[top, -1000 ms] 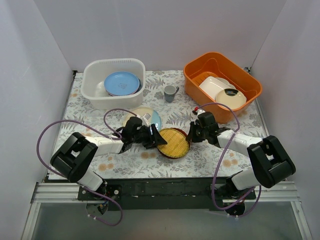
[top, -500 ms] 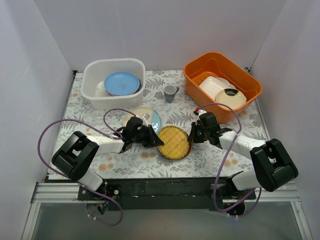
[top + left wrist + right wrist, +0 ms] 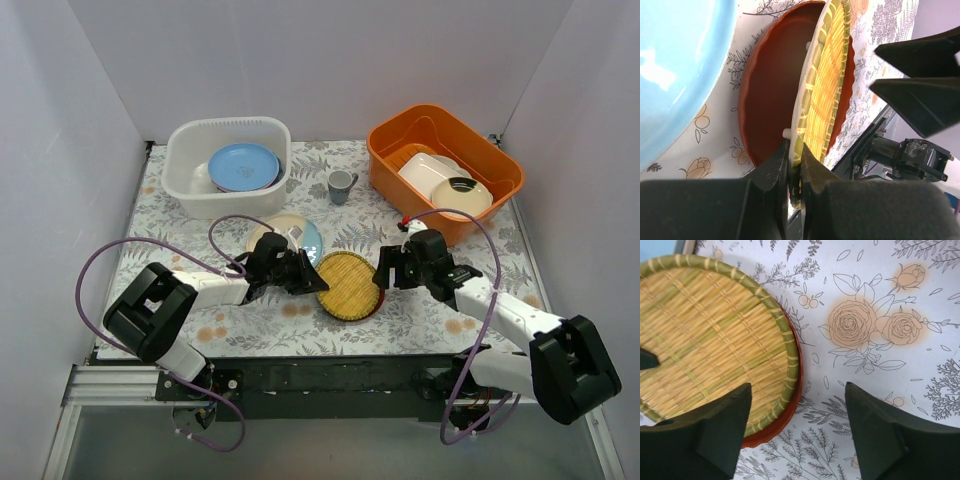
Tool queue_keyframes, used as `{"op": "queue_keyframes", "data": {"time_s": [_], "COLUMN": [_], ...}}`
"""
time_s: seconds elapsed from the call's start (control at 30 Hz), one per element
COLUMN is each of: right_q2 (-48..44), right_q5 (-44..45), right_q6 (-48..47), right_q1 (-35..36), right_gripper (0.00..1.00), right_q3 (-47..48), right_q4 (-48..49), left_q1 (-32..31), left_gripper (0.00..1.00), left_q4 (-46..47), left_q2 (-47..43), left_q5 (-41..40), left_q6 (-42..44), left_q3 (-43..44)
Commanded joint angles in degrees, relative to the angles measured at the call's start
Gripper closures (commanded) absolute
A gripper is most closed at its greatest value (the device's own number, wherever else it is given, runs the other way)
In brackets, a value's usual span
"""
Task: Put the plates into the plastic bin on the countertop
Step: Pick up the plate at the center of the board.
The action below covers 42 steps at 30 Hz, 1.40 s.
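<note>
Yellow woven plate (image 3: 348, 285), mid-countertop (image 3: 400, 312): your left gripper (image 3: 792, 167) pinches its left rim. Left wrist alone shows it tilted off the red-orange plate (image 3: 772, 95) beneath. Right gripper (image 3: 797, 407): jaws spread above its right edge. Plastic bin (image 3: 180, 172) far left holds light blue plate (image 3: 243, 166).
</note>
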Motion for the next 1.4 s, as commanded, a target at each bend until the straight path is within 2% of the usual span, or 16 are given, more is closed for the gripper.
{"op": "queue_keyframes", "data": {"time_s": [0.0,0.03,0.13,0.53,1.07,1.37], "right_q2": [-4.92,-5.62,-7.56,-11.25,-13.63,-13.54], "right_q5": [2.56,2.65,2.74,2.65,-2.7,-5.61], "right_q6": [-1.11,-1.19,-1.46,-1.72,-1.99,-1.29], "right_q1": [-0.12,-0.12,-0.04,-0.12,-0.12,0.05], "right_gripper": [0.12,0.06,0.02,0.02,0.02,0.02], "right_q3": [0.02,-0.16,-0.51,-1.39,-0.6,-0.07], "right_q4": [-1.2,-1.37,-1.46,-1.55,-1.55,-1.29], "left_q1": [-0.27,-0.27,-0.27,-0.27,1.22,7.19], "left_gripper": [1.0,1.0,1.0,1.0,1.0,1.0], "left_q4": [0.27,0.35,0.0,-9.04,-13.27,-16.24], "left_q2": [-2.84,-3.36,-4.86,-11.72,-6.45,-3.81], "left_q5": [-0.63,-0.63,-0.89,-4.41,-6.25,-4.41], "left_q6": [1.03,1.03,0.94,3.49,7.79,9.2], "left_q3": [2.6,2.78,2.87,7.52,15.69,22.45]}}
